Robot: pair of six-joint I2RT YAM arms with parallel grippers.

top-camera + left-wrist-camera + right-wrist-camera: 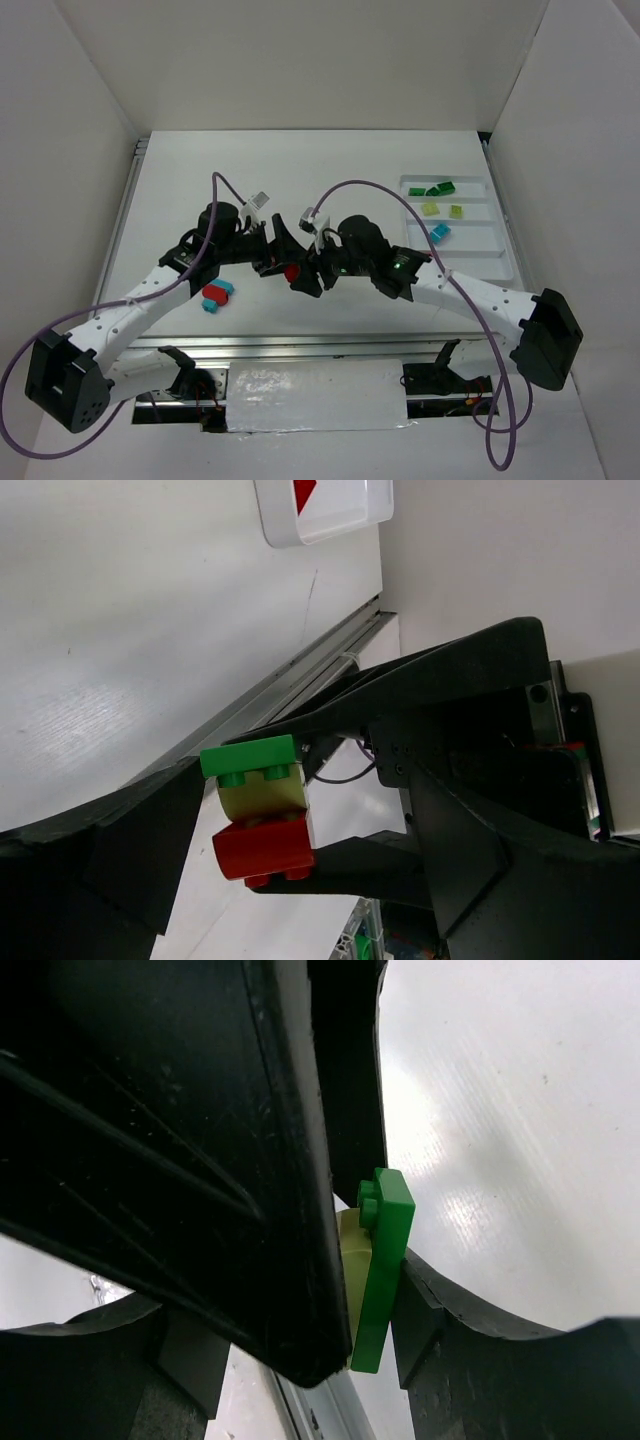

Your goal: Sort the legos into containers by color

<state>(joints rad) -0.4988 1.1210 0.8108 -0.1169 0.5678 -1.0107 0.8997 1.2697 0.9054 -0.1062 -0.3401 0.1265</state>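
Observation:
A small stack of legos, dark green (pixel 250 757) on yellow-green (pixel 262 795) on red (pixel 262 848), hangs in the air between my two grippers above the table's middle (pixel 291 272). My right gripper (pixel 305 280) is shut on it: one finger presses the green brick (pixel 383 1270), and the red end is hidden behind the left finger. My left gripper (pixel 272 262) is open around the stack, which lies against one finger (pixel 150 850). The white tray (pixel 495 215) at the right holds dark green (pixel 440 188), yellow-green (pixel 430 209) and cyan (pixel 439 232) bricks in separate compartments.
A red brick (pixel 213 292) and a cyan brick (pixel 211 305) lie together on the table left of centre, under the left arm. The tray's corner (pixel 330 525), with a red piece in it, shows in the left wrist view. White walls enclose the table.

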